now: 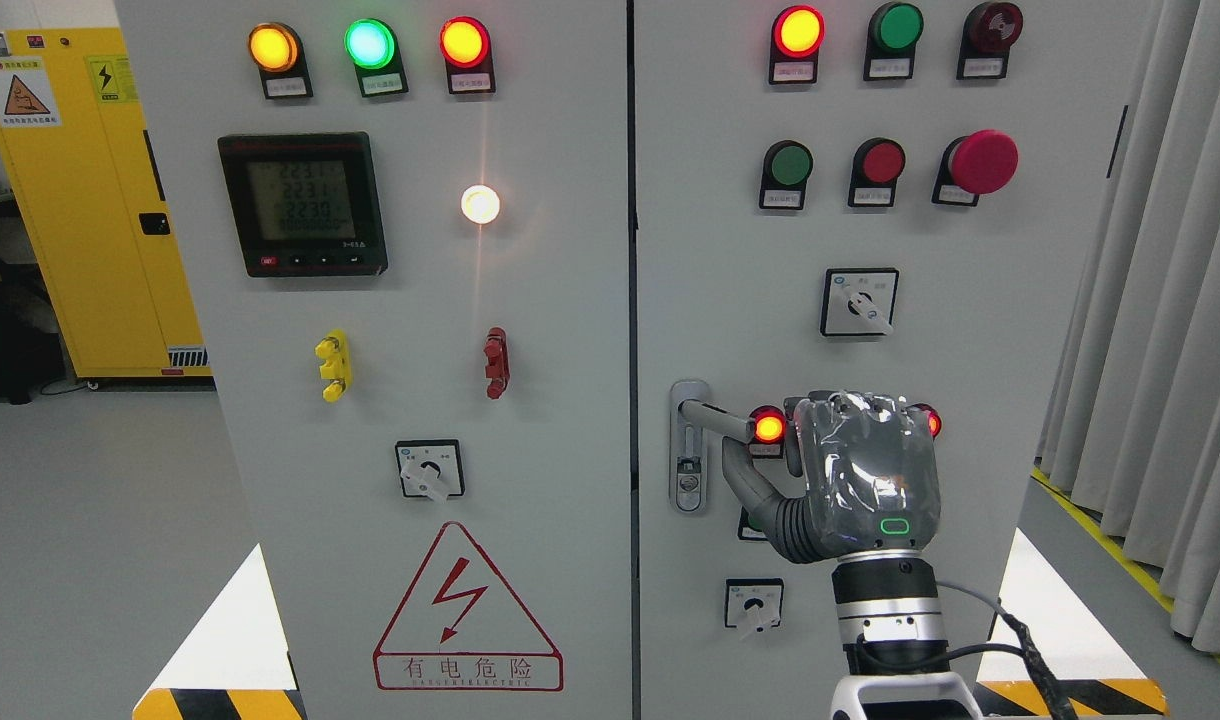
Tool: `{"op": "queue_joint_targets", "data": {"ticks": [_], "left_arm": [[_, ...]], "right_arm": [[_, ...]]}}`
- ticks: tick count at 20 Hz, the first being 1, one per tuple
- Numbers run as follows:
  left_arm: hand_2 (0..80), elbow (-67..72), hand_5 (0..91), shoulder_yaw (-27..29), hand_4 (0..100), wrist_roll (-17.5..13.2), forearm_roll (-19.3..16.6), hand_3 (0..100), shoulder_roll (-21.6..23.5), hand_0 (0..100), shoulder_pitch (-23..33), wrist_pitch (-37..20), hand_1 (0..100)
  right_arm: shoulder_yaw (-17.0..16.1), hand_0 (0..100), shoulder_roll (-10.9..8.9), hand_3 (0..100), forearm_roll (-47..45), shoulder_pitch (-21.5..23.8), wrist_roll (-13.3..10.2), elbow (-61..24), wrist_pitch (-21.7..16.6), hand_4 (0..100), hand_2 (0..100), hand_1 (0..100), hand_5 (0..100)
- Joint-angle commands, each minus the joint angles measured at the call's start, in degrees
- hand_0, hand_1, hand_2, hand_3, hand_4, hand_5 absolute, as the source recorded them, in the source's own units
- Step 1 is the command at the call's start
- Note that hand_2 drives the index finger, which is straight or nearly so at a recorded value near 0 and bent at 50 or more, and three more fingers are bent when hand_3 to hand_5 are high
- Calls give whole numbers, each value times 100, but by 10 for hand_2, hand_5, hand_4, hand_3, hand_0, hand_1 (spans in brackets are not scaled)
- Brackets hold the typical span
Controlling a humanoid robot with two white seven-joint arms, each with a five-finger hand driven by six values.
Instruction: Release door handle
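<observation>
Rising from the bottom edge right of the middle, my right arm is showing its white forearm shell, a black cable looping beside it, and a silver and black wrist. Above the wrist my right robot hand [850, 470] is standing upright with its grey back turned toward me and a small green ring glowing near its base. Its thumb [745, 480] is reaching up and to the left, with the tip just under the free end of the door handle [715, 418], close enough that I cannot tell whether it is touching. The other digits are bending away from me over the top of the palm, so I cannot tell whether they are curling round anything or hanging loose. That handle is a grey lever sticking out rightward from a tall metal lock plate [690, 450] at the left edge of the right cabinet door [1030, 330]. A lit red lamp [768, 427] is glowing just beyond the lever's tip, and another red glow is peeking out past my knuckles on the right. Higher on this door a rotary switch [859, 302], a big red mushroom button [982, 161] and rows of lamps are sitting. Across the seam, the left cabinet door [570, 400] is carrying a digital meter [302, 203] and a red warning triangle [467, 610]. Farther back a yellow cabinet [90, 200] is standing at the left, and grey curtains [1170, 300] are hanging at the right.
</observation>
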Motion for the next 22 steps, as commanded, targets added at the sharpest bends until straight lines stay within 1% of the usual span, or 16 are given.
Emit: {"op": "queue_joint_targets", "data": {"ticks": [1,8,13,17,18,19,21,22], "left_arm": [[0,-70,0,0,0,-2,0,0,0,120,0,1,556],[0,-70,0,0,0,-2,0,0,0,120,0,1,556],[0,-70,0,0,0,-2,0,0,0,120,0,1,556],[0,-70,0,0,0,-2,0,0,0,120,0,1,556],[0,-70,0,0,0,-2,0,0,0,120,0,1,556],[0,-70,0,0,0,-2,0,0,0,120,0,1,556],[0,-70,0,0,0,-2,0,0,0,120,0,1,556],[0,-70,0,0,0,-2,0,0,0,120,0,1,556]], "right_arm": [[0,378,-9,1000,0,-13,10,-19,1,1000,955,411,1000],[0,379,-9,1000,0,-22,1,-10,1,1000,953,412,1000],[0,380,-1,1000,0,75,-43,-54,1,1000,954,412,1000],[0,383,-9,1000,0,461,-69,-334,-16,1000,952,412,1000],[0,384,-35,1000,-9,584,-87,-396,-16,1000,951,412,1000],[-9,385,-123,1000,-17,689,-113,-492,-25,1000,947,412,1000],[-87,385,-246,1000,-157,874,-271,-642,-42,1000,910,413,1000],[-140,380,-255,1000,-289,936,-332,-704,-51,1000,824,415,1000]]}}
